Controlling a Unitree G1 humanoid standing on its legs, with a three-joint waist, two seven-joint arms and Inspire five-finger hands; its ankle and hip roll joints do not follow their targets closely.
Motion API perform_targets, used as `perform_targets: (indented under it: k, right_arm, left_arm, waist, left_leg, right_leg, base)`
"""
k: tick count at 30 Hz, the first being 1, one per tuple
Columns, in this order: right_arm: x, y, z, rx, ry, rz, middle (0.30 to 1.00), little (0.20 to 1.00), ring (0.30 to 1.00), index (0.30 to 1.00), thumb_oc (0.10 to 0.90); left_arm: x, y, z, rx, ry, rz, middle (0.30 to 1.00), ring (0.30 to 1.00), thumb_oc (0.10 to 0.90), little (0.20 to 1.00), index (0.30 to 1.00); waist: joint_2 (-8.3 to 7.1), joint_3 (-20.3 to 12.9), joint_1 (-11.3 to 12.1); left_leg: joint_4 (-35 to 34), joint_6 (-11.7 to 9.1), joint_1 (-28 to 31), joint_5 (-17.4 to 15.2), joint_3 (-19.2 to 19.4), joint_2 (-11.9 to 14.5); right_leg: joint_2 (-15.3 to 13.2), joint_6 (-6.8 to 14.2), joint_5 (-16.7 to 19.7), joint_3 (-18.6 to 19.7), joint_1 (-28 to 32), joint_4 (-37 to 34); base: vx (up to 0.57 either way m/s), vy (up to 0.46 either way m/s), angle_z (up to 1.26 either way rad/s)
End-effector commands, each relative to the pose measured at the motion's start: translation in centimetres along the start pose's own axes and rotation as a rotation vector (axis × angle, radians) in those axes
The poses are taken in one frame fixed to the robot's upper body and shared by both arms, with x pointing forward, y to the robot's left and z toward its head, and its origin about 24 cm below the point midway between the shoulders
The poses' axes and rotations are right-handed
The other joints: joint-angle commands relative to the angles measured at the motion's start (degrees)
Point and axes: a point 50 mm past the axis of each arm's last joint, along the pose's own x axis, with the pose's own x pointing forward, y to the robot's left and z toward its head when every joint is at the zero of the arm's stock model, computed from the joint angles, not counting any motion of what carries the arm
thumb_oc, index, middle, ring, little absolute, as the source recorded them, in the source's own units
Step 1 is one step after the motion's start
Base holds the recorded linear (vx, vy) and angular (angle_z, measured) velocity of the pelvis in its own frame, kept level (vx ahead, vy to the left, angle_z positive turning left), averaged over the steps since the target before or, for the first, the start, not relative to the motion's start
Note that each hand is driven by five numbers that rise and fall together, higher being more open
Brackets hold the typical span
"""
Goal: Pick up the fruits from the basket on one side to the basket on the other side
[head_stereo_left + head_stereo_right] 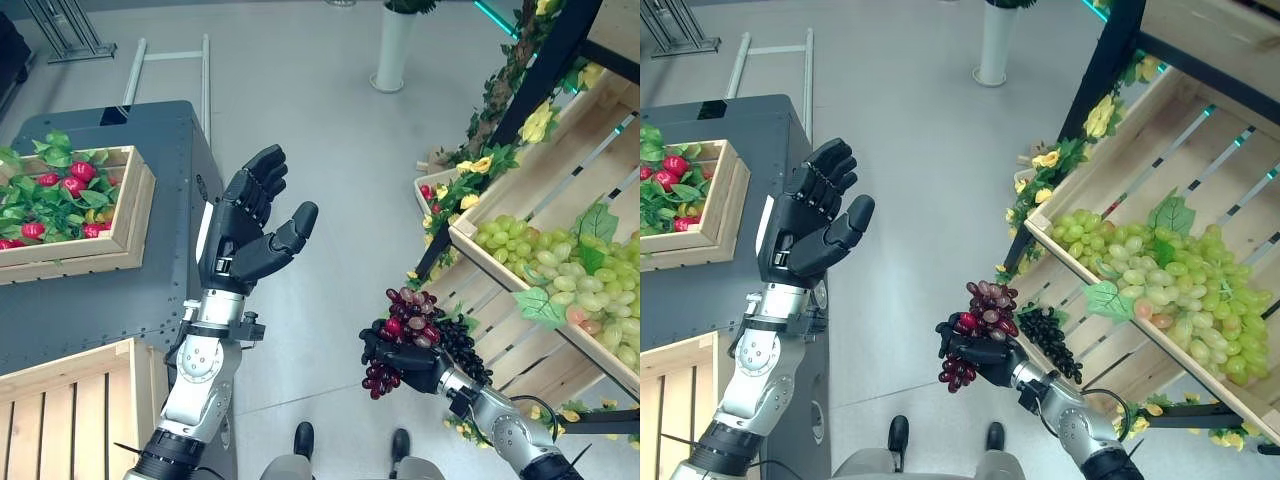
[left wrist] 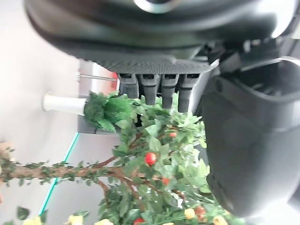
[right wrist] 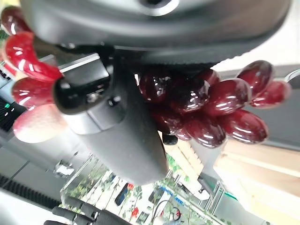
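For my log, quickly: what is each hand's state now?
Left hand: open, holding nothing.
Right hand: shut on a bunch of red grapes.

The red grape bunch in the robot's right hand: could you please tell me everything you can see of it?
The red grape bunch is a glossy cluster of dark red to maroon grapes, a few of them paler pink. The right hand is curled round its middle, holding it in the air beside the slatted wooden crate. Grapes stick out above the hand and hang below it.

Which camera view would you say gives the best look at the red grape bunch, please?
The left eye view: the whole red grape bunch shows in the right hand. The right eye view shows much the same; the right wrist view shows close grapes behind the thumb.
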Motion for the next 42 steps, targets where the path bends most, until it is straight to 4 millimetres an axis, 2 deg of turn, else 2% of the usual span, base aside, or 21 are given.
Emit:
perform_targets:
  k: [1,2,4,6,7,9,11,13,15,19,26,34,42]
  right_arm:
    - [2.2,2.7,5.0,-0.065,-0.229,0.144,0.3,0.3,0.3,0.3,0.4]
    - [2.4,2.5,5.6,-0.048,-0.246,0.118,0.3,0.3,0.3,0.3,0.4]
    - [2.6,2.4,6.1,-0.034,-0.271,0.102,0.3,0.3,0.3,0.3,0.4]
    - [3.3,2.5,7.5,-0.039,-0.329,0.076,0.3,0.3,0.3,0.3,0.4]
    - [3.8,2.8,9.0,-0.041,-0.378,0.071,0.3,0.3,0.3,0.3,0.4]
    - [3.9,2.7,10.4,-0.012,-0.447,0.053,0.3,0.3,0.3,0.3,0.4]
    - [3.9,2.6,10.9,0.007,-0.481,0.042,0.3,0.3,0.3,0.3,0.4]
    - [3.8,2.4,12.7,0.026,-0.592,0.006,0.3,0.3,0.3,0.3,0.4]
    - [3.5,2.4,13.5,0.05,-0.661,0.001,0.3,0.3,0.3,0.3,0.4]
    - [3.1,2.4,15.1,0.046,-0.74,-0.013,0.3,0.3,0.3,0.3,0.4]
    - [3.2,2.8,18.3,-0.003,-0.817,-0.034,0.3,0.3,0.3,0.3,0.4]
    - [2.9,3.4,20.5,0.0,-0.901,-0.007,0.3,0.3,0.3,0.3,0.4]
    - [0.9,3.1,23.9,0.055,-1.082,-0.031,0.3,0.3,0.3,0.3,0.4]
  left_arm:
    - [1.7,-0.6,3.7,0.011,-0.249,-0.03,0.9,0.9,0.8,0.9,0.9]
    - [1.9,-0.5,3.9,0.007,-0.277,-0.011,0.9,0.9,0.8,0.9,0.9]
    - [2.2,-0.5,4.1,0.008,-0.302,-0.007,0.9,0.9,0.8,0.9,0.9]
    - [3.1,-0.9,4.6,0.006,-0.341,-0.014,0.9,0.9,0.8,0.9,0.9]
    - [3.8,-1.3,5.1,0.004,-0.373,-0.027,0.9,0.9,0.8,0.9,0.9]
    - [4.5,-1.8,5.3,-0.013,-0.398,-0.045,0.9,0.9,0.8,0.9,0.9]
    - [4.8,-2.1,5.4,-0.03,-0.403,-0.054,0.9,0.9,0.8,0.9,0.9]
    - [5.2,-3.1,5.8,-0.04,-0.431,-0.092,0.9,0.9,0.8,0.9,0.9]
    - [5.3,-3.5,5.9,-0.048,-0.442,-0.106,0.9,0.9,0.8,0.9,0.9]
    - [5.8,-3.9,5.9,-0.067,-0.458,-0.106,0.9,0.9,0.8,0.9,0.9]
    - [6.7,-4.9,6.9,-0.109,-0.529,-0.114,0.9,0.9,0.8,0.9,0.9]
    - [7.2,-5.7,7.2,-0.122,-0.552,-0.142,0.9,0.9,0.8,0.9,0.9]
    - [7.7,-5.8,7.3,-0.134,-0.55,-0.158,0.9,0.9,0.8,0.9,0.9]
  waist:
    - [0.15,-4.03,-0.35]
    - [0.14,-3.07,-0.76]
    - [0.11,-2.23,-1.02]
    - [-0.25,-0.71,-1.04]
    - [-0.48,0.74,-1.04]
    - [-0.55,2.14,-1.02]
    - [-0.55,2.74,-1.0]
    - [-0.39,4.72,-0.77]
    - [-0.09,5.91,-0.87]
    - [0.81,8.34,-1.15]
    - [2.49,11.75,-1.45]
    - [2.68,14.78,-1.46]
    - [3.29,16.78,-1.57]
  left_leg:
    - [5.65,2.89,-4.64,-5.72,-2.75,-0.43]
    - [4.69,1.91,-4.75,-4.61,-2.78,1.04]
    - [3.8,1.17,-5.44,-3.73,-3.05,1.76]
    - [2.79,0.42,-7.22,-2.45,-3.86,2.35]
    - [2.54,-0.12,-8.97,-1.5,-4.37,2.56]
    - [2.86,-0.49,-10.64,-0.88,-5.21,2.51]
    - [3.63,-0.65,-11.52,-0.97,-5.59,2.4]
    - [7.18,-0.91,-14.21,-1.54,-6.24,1.91]
    - [10.92,-1.17,-16.49,-2.19,-6.51,1.55]
    - [16.34,-1.79,-20.55,-3.06,-7.0,0.9]
    - [17.64,-1.91,-24.22,-3.04,-6.26,-0.22]
    - [22.95,-1.97,-28.27,-4.3,-6.17,-0.78]
    - [27.9,-1.93,-31.65,-5.81,-6.2,-0.69]
  right_leg:
    - [3.22,-0.57,3.96,0.28,-3.71,1.89]
    - [4.68,-1.39,2.99,-0.03,-4.15,1.97]
    - [6.11,-2.5,2.24,-0.44,-4.41,1.52]
    - [7.89,-3.77,1.57,-1.22,-5.17,0.98]
    - [8.98,-4.71,1.16,-2.05,-6.07,0.95]
    - [9.8,-5.67,0.46,-2.69,-6.94,1.64]
    - [10.01,-6.04,-0.01,-3.07,-7.34,2.25]
    - [10.15,-6.93,-1.13,-4.05,-9.04,5.05]
    - [10.15,-7.46,-1.91,-4.16,-10.57,7.65]
    - [10.04,-8.06,-2.67,-3.87,-12.61,10.52]
    - [10.11,-8.38,-3.16,-3.36,-14.99,11.1]
    - [10.03,-8.81,-4.33,-4.06,-17.99,15.18]
    - [10.16,-9.03,-5.03,-3.61,-20.41,18.24]
  base:
    - [-0.15,-0.349,-0.04]
    - [-0.17,-0.262,0.08]
    - [-0.19,-0.241,0.06]
    - [-0.27,-0.218,-0.1]
    - [-0.26,-0.173,-0.05]
    - [-0.2,-0.132,0.09]
    - [-0.11,-0.071,0.08]
    - [-0.12,-0.041,0.21]
    - [-0.09,-0.011,0.15]
    - [-0.07,0.008,0.05]
    - [-0.07,0.044,0.01]
    - [-0.03,0.013,0.0]
    - [0.0,-0.003,0.0]
